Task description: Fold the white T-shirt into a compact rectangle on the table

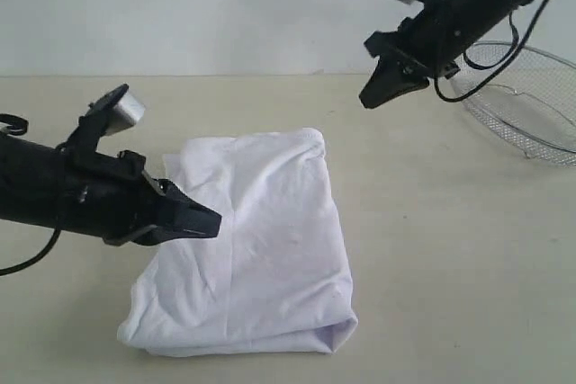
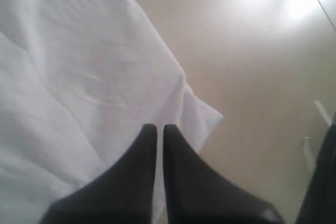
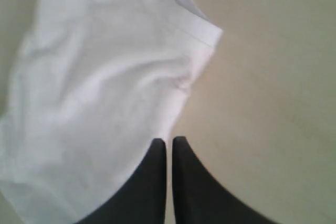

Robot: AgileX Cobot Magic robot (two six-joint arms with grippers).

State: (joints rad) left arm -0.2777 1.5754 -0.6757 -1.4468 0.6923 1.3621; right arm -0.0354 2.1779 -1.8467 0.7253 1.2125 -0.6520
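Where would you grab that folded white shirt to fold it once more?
Probably the corner of the white T-shirt nearest the wire basket: it juts out as a thin, loose flap on the table. Come from the basket side, where the right gripper hangs shut nearby.

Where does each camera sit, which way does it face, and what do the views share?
Exterior view: off the arms, raised, looking down across the table at the white T-shirt; shows both arms, left end effector by the shirt, right end effector high near the wire-mesh basket.
Left wrist view: on the left wrist, facing past its shut end effector onto shirt and table.
Right wrist view: the same from the right wrist.
Shared: all show the shirt.
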